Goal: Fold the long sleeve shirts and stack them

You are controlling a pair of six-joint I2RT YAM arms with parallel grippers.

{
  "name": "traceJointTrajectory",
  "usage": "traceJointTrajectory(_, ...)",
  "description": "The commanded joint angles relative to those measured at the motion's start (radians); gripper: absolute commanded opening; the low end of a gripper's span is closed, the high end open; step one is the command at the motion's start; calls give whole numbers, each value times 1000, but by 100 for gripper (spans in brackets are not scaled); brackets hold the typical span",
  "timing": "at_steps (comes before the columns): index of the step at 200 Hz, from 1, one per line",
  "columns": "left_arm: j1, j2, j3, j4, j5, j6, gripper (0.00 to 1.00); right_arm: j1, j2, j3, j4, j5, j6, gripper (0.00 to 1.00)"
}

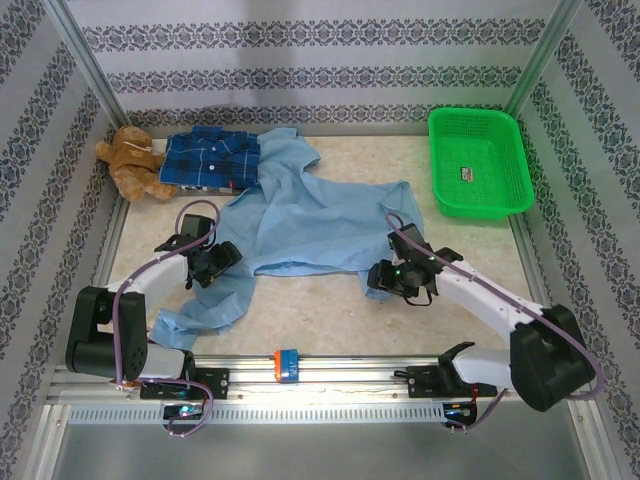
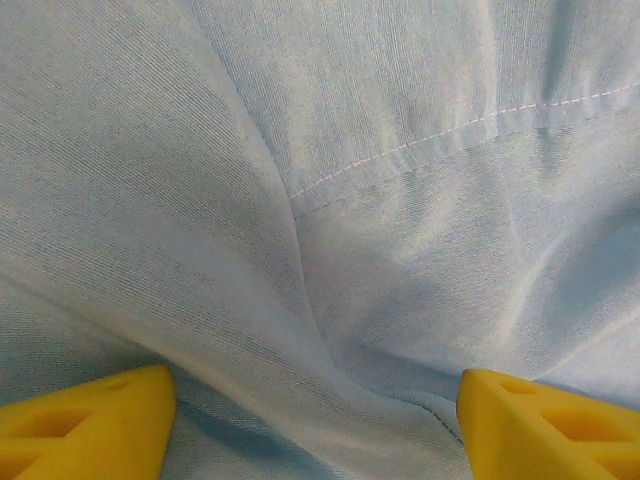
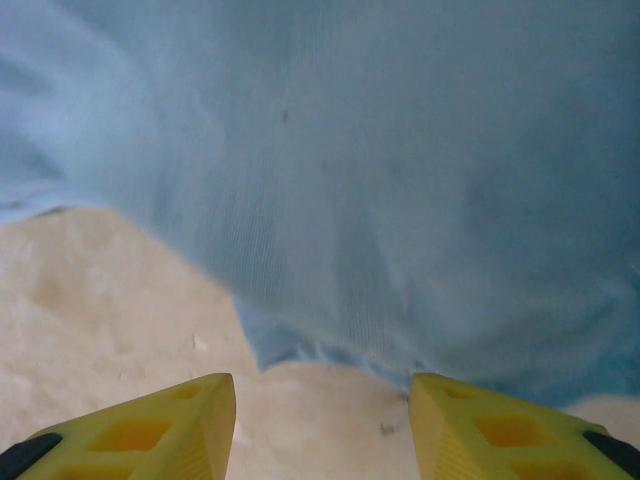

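A brown teddy bear (image 1: 133,162) sits at ten o'clock on the desk (image 1: 330,310). Just beside it, at eleven o'clock, the dark blue plaid shirt (image 1: 210,160) looks folded small, I think. The light blue shirt (image 1: 320,225) lies spread out in the middle, wrinkly, with its top end touching the plaid one. So I judge one shirt is done. This one needs folding, then stacking. My left arm bends low over the sleeve at eight o'clock, and its end effector (image 1: 213,265) is open above the cloth. My right arm reaches in at five o'clock. Its end effector (image 1: 398,282) is open too and holds nothing, at the shirt's bottom edge.
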Motion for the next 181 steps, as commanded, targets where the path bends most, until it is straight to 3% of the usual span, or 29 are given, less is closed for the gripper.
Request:
traceJointTrajectory(1,37,8,-14,12,10,6,75,10,67,30,98,74,17,49)
traceJointTrajectory(48,98,44,-23,-7,8,-7,75,-3,158,53,79,210,-11,39)
traceJointTrajectory(100,125,107,-6,-14,-11,-13,75,-18,82,82,69,299,-52,0)
traceJointTrajectory(154,173,167,-8,-1,-11,-11,75,-73,-262,103,-134,217,-174,0)
traceJointTrajectory(181,186,126,-9,25,71,-7,75,-102,-424,95,-198,111,-232,0)
